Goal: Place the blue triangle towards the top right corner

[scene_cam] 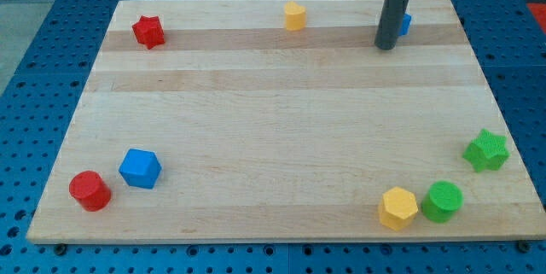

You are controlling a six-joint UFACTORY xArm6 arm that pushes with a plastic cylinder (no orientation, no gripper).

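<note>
The blue triangle [405, 24] lies near the top right corner of the wooden board [281, 120], mostly hidden behind my rod; only a small blue edge shows to the rod's right. My tip [386, 47] rests on the board just left of and below that block, touching it or very close to it.
A red star [148, 31] lies at top left and a yellow block [294, 16] at top middle. A red cylinder [90, 190] and a blue cube [140, 168] lie at bottom left. A yellow hexagon [397, 207], a green cylinder [443, 201] and a green star [486, 149] lie at bottom right.
</note>
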